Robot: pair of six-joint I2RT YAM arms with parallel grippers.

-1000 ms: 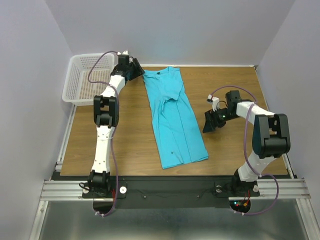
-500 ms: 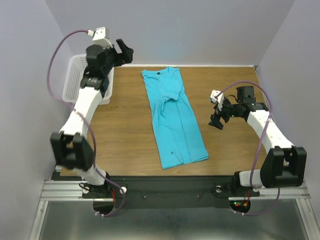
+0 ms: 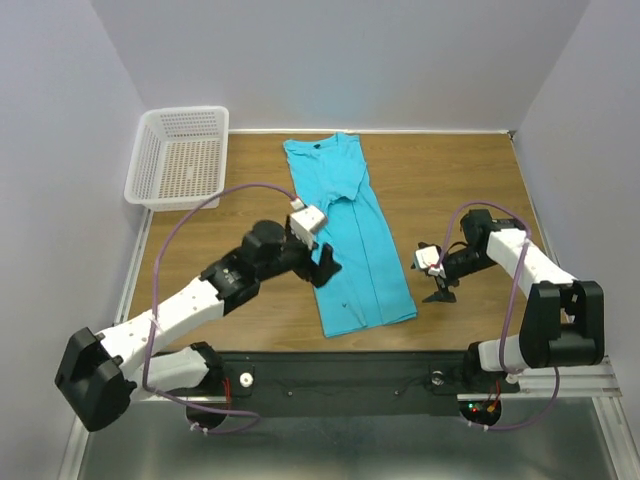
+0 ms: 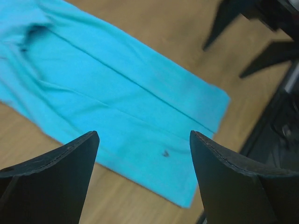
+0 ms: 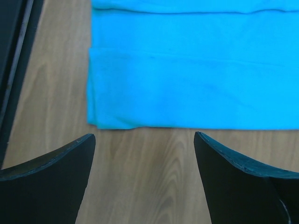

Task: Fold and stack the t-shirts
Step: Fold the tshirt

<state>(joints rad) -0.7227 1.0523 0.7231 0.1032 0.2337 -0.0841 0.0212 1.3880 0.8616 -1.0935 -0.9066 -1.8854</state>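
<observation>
Pose, left arm: elbow swung out to the left of its base, forearm reaching diagonally forward and right toward the centre. At its end the left gripper points right and slightly down. In the wrist view both fingers stand wide apart with nothing between them.

Pose, right arm: elbow raised above its base, forearm angled away and left. The right gripper tips down to the left, toward the shirt, jaws spread wide, nothing held.

The two grippers are well apart.
</observation>
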